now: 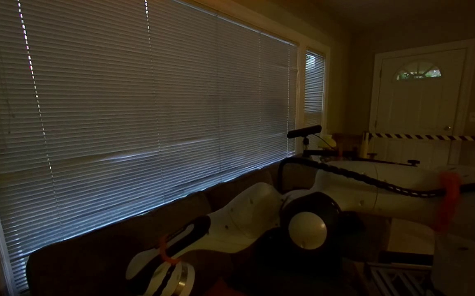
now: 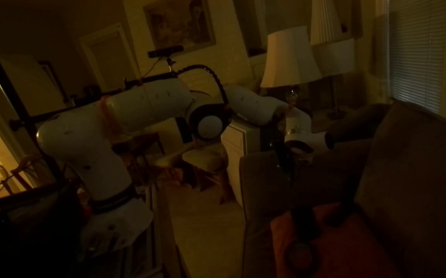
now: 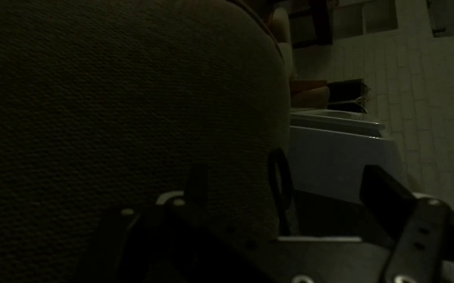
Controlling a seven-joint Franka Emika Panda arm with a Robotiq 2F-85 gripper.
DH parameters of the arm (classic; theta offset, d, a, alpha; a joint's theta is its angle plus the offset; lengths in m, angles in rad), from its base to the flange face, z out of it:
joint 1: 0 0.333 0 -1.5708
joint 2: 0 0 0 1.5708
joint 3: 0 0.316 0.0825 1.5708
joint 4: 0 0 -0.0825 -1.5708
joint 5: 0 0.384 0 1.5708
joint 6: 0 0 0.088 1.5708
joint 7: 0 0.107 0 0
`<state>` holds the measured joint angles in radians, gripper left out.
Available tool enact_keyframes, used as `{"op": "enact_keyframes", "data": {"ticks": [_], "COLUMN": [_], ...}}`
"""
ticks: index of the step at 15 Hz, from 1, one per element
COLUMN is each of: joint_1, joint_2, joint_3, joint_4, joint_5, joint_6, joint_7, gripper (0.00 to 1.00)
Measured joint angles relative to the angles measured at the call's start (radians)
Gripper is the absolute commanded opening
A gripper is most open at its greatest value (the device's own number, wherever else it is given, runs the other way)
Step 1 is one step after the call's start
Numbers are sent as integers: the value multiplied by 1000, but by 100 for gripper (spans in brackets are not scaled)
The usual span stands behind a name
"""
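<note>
My gripper (image 3: pixel 285 179) stands open in the wrist view, its dark fingers (image 3: pixel 386 200) wide apart. A thin black loop (image 3: pixel 285 184) shows between them; I cannot tell what it belongs to or whether anything touches it. Behind lies the coarse brown fabric of the sofa (image 3: pixel 132 98). In an exterior view the gripper (image 2: pixel 286 170) points nearer level than down, toward the sofa arm, dim against it. Below is an orange cloth (image 2: pixel 331 251) on the seat, bearing a black block-like thing (image 2: pixel 304 222) and a dark round thing (image 2: pixel 301 256). In an exterior view the gripper itself is out of the picture.
A white cabinet (image 3: pixel 340 161) stands past the sofa arm. Lamps with pale shades (image 2: pixel 290 58) are behind the arm. A sofa back cushion (image 2: pixel 419 166) rises on one side, and window blinds (image 1: pixel 138 123) run behind the sofa. The room is very dark.
</note>
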<state>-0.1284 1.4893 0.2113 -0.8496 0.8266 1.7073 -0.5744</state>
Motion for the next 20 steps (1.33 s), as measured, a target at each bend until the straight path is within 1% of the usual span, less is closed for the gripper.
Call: {"op": "enact_keyframes", "data": {"ticks": [10,12,13,14,15,16,19,20], "joint_1": [3,3,3,3,3,3,3,3], "joint_2": [-7,-7,-7,-7,-7,-7,-7,-7], "joint_3": [21,22,23,23,24,26,29,29], "joint_4": [15,19,21,23,25,27,29,30], "joint_5": [-3,-3,-3,-3,-3,-3,-3,-3], "joint_6": [0,0,0,0,0,0,0,0], "joint_7": [-64,-74,-79,-83,-86,-91,-101,-105], "gripper": [100,95,95,91,92,90,88,84]}}
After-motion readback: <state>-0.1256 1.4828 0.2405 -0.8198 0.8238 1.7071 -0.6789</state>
